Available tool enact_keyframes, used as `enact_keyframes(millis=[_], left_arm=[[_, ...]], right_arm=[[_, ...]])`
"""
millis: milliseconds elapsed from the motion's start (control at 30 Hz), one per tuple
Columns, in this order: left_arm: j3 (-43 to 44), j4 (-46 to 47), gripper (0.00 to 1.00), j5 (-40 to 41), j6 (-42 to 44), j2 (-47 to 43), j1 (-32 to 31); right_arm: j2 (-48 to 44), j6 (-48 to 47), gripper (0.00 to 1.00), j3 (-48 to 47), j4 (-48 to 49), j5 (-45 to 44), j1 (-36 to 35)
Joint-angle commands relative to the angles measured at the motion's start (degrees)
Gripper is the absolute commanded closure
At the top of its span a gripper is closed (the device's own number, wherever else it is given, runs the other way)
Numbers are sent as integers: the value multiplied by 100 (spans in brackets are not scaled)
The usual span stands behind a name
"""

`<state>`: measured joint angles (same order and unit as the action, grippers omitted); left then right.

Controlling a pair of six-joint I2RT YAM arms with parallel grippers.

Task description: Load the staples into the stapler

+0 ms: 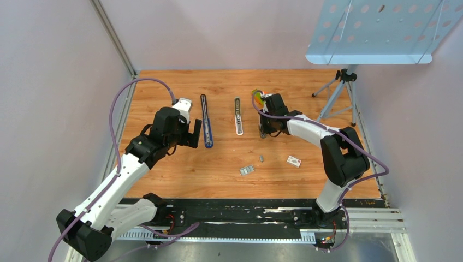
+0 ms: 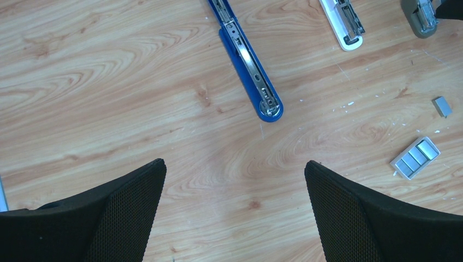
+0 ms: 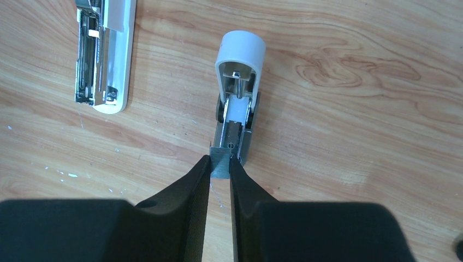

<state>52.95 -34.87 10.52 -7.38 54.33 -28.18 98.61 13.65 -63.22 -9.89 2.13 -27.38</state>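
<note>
My right gripper (image 3: 220,162) is shut on the staples (image 3: 220,154), a small silvery ribbed block pinched at the fingertips. The block sits at the near end of the metal magazine of an opened grey-white stapler (image 3: 238,60) lying on the wooden table; whether it touches the channel I cannot tell. From above, the right gripper (image 1: 264,132) points down over that stapler. My left gripper (image 2: 235,166) hangs open over bare wood, nothing between its fingers, just below the tip of an opened blue stapler (image 2: 248,68).
An opened white stapler (image 3: 104,49) lies left of the grey one. On the table nearer the arms lie a loose staple block (image 2: 442,106), a small tray of staple strips (image 2: 416,158) and a white card (image 1: 294,161). A tripod (image 1: 338,90) stands at the back right.
</note>
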Motion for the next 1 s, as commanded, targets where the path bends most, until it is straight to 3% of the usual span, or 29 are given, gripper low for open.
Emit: enact_keyframes(millis=[0, 967], left_arm=[[5, -35, 0, -35, 78, -36, 32], [22, -41, 0, -44, 96, -34, 32]], right_arm=[[104, -398, 79, -117, 29, -140, -75], [329, -399, 79, -111, 287, -116, -75]])
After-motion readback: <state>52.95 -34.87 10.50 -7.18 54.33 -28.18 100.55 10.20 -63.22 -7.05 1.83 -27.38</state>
